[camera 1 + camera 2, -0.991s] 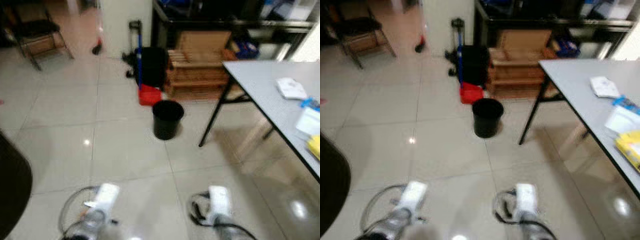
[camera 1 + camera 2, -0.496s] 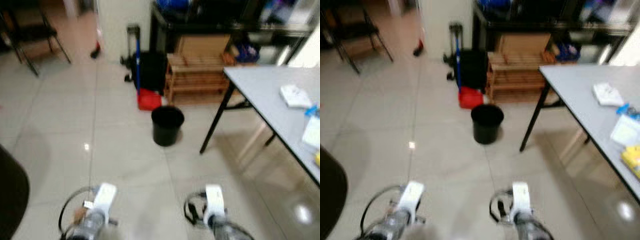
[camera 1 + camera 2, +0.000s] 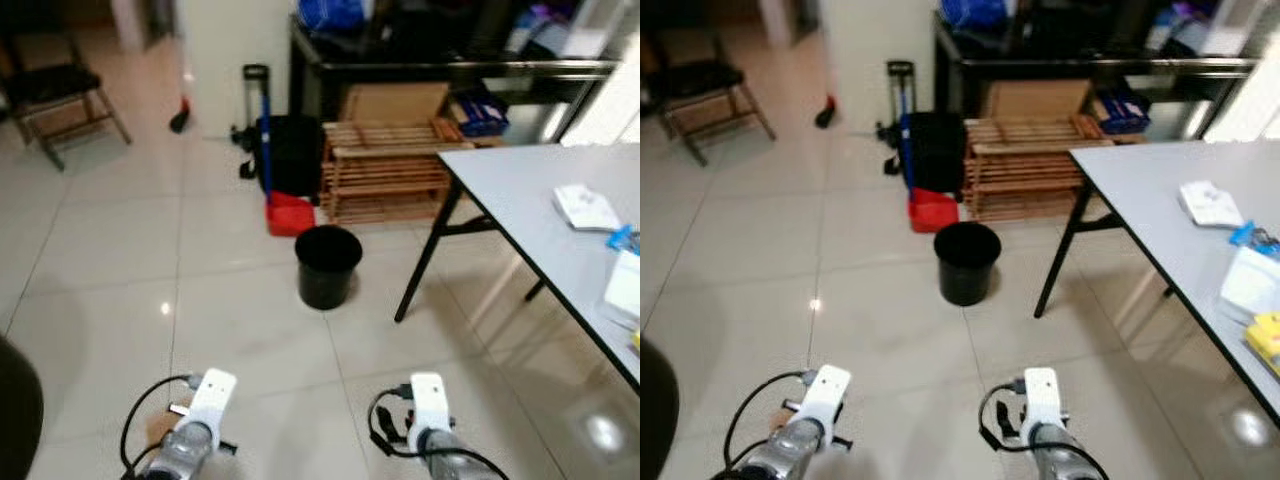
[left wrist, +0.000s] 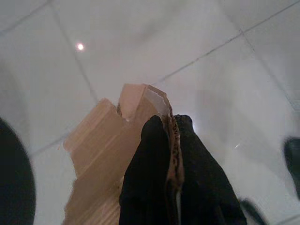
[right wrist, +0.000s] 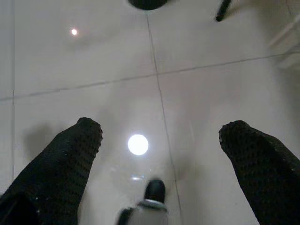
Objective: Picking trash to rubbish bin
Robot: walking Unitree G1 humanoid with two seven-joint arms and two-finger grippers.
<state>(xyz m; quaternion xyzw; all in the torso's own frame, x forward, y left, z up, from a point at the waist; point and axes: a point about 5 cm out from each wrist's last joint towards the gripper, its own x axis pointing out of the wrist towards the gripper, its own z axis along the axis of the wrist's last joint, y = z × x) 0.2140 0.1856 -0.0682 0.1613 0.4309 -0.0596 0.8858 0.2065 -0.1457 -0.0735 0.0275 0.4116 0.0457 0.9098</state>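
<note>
1. A folding chair [image 3: 55,95] stands far off at the left, on the pale tiled floor [image 3: 100,260].
2. The left gripper [image 4: 171,140] hangs high over the tiles at the robot's left side. Its two black fingers [image 4: 150,154] are pressed together on a torn piece of brown cardboard [image 4: 101,154], the edge of the sheet sandwiched between them. The cardboard runs back along the fingers and pokes out past their tips, off the floor.
3. The black rubbish bin [image 3: 327,264] stands upright and open-topped on the tiles, ahead of both arms and roughly between them, well apart from the held cardboard.
4. Just behind the bin sit a red dustpan [image 3: 290,213], a black bag [image 3: 293,152] and a slatted wooden rack [image 3: 385,170].
5. The right gripper [image 5: 164,136] also hangs high over bare tiles, its fingers [image 5: 70,150] spread wide apart with nothing between them.
6. At the right a grey table [image 3: 520,200] on black legs carries some white papers [image 3: 585,205] and a yellow item [image 3: 1265,335] near its edge.
</note>
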